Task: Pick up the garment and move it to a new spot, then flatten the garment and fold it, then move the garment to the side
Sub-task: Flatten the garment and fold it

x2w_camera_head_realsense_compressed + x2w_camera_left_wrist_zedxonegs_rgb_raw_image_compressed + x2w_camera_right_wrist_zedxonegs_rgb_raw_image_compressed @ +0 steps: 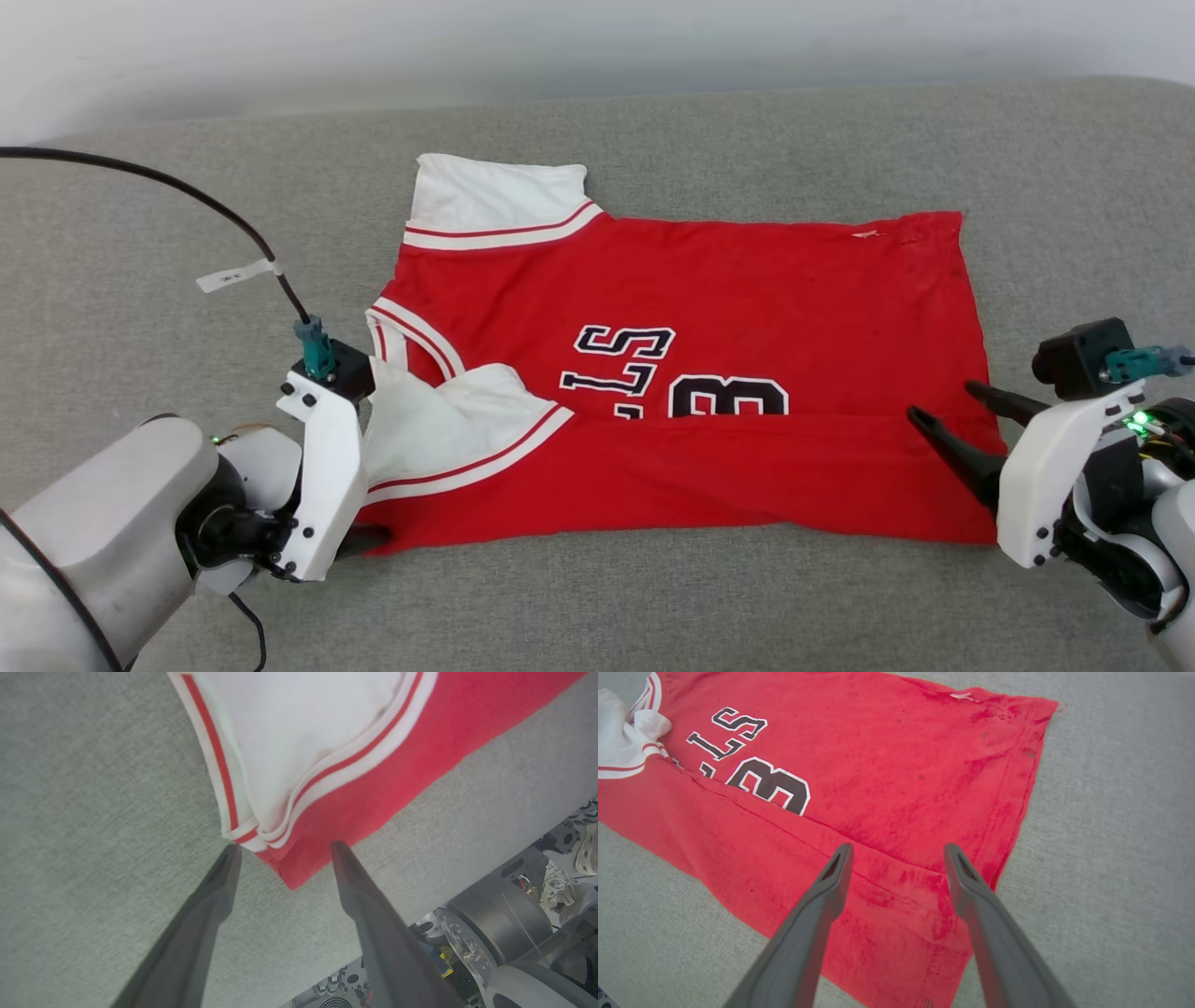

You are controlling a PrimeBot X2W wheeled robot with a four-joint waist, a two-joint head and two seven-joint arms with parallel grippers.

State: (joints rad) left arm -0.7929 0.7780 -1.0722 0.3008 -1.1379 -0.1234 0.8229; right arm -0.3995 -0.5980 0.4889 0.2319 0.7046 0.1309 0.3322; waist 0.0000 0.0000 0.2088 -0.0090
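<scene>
Nearest the camera, the left hand (369, 539) sits low at the near left corner of the bright red jersey garment (747, 299). In the left wrist view this hand (285, 847) has its 2 long dark fingers spread wide. The red corner of the garment (373, 779) lies between the tips, and nothing is pinched. One tip is at the striped white trim and the other at the red edge; I cannot tell whether they touch the cloth.

The right hand (940, 399) is over the near right part of the garment with its 2 fingers parted and nothing in its hold. In the right wrist view it (899, 847) hangs above a red strip near the hem of the garment (878, 765).

The garment lies flat on the desk covered in grey woven fabric (140, 280), neck toward the robot's left and hem toward its right. Its near edge is folded up over the body, hiding part of the black, white-outlined lettering; a "3" and "LS" show. A white sleeve panel lies crumpled at the near left, and another lies flat at the far left corner.
</scene>
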